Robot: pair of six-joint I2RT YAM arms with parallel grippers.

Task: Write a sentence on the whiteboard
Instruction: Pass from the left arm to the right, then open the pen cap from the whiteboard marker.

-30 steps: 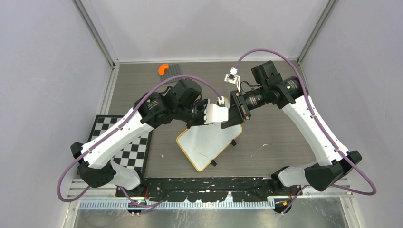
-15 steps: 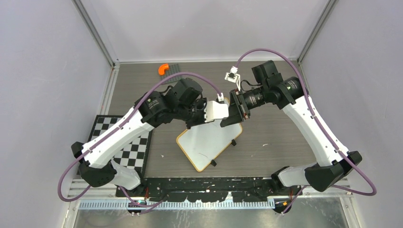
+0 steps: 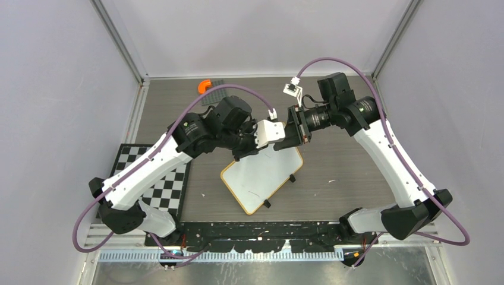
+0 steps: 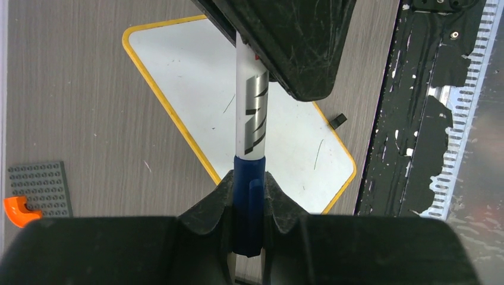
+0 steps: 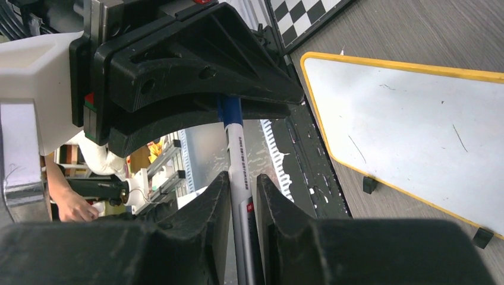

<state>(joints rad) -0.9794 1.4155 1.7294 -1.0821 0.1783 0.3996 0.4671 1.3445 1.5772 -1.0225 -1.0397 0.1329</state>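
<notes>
The whiteboard [image 3: 261, 178] lies tilted on the table, white with a yellow-tan rim and black clip feet. It also shows in the left wrist view [image 4: 190, 77] and the right wrist view [image 5: 416, 124]. It bears only faint stray marks; no blue sentence shows. A white marker [image 4: 254, 107] with a blue cap [image 4: 248, 178] hangs in the air above the board's far corner, held by my left gripper. My left gripper [image 4: 249, 185] is shut on the blue cap. My right gripper [image 5: 241, 187] is closing on the white barrel [image 5: 236, 148]. In the top view the two grippers meet tip to tip, left [image 3: 274, 132], right [image 3: 292, 127].
A black-and-white checkerboard mat [image 3: 160, 178] lies at the left under my left arm. A dark grey studded plate [image 3: 217, 88] with an orange curved piece [image 3: 204, 85] sits at the far edge. A black scuffed rail [image 3: 261, 231] runs along the near edge.
The right gripper, closing on the marker, has moved slightly toward the far side of the table. The whiteboard has not moved.
</notes>
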